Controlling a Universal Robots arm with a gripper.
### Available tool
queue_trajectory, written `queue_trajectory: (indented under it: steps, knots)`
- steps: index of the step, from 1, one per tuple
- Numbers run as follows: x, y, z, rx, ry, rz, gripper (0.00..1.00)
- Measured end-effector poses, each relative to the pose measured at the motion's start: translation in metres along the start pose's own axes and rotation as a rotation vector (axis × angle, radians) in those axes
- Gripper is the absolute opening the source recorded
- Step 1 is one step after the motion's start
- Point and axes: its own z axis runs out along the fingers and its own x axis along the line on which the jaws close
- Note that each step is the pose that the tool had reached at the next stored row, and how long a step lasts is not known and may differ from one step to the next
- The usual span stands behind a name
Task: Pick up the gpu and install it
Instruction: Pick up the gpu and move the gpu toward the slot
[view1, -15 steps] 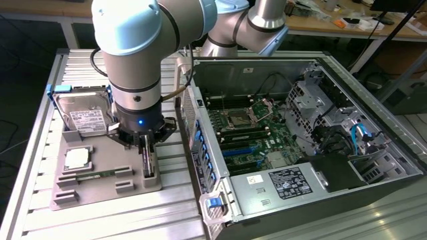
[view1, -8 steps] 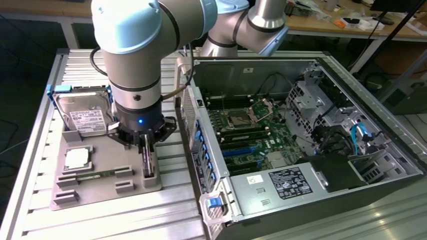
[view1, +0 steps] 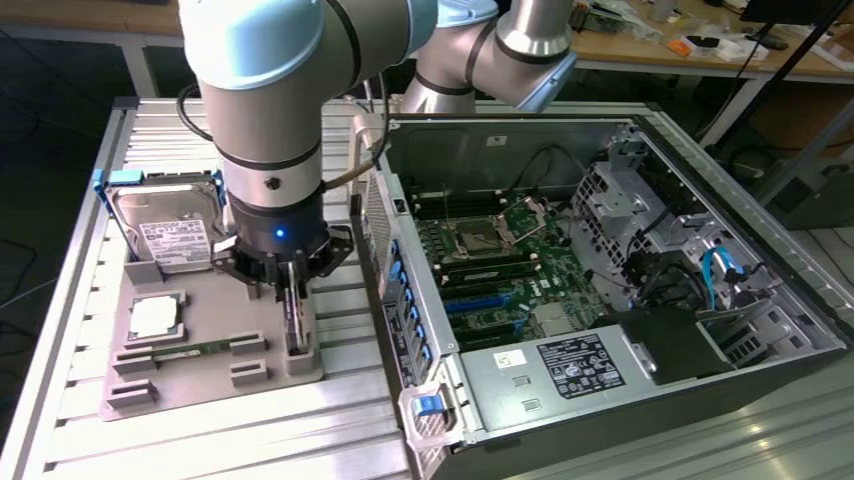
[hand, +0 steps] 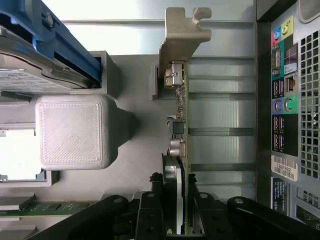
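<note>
Gripper (hand: 176, 217) is clamping both faces of the gpu (hand: 179, 125), jaws narrowed to card thickness | gpu is standing on edge in a slot of the grey holder tray (view1: 187, 385), beside the open computer case (view1: 534, 135) | hard drive (view1: 167, 225) is sitting upright in the same tray.
</note>
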Motion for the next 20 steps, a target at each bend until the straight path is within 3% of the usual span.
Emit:
queue_trajectory:
  steps: [10,20]
  knots:
    - [-0.001,0.0013,-0.0243,0.0003,0.0,0.0,0.28]
    - [-0.001,0.0022,-0.0417,0.0017,-0.0001,0.0,0.28]
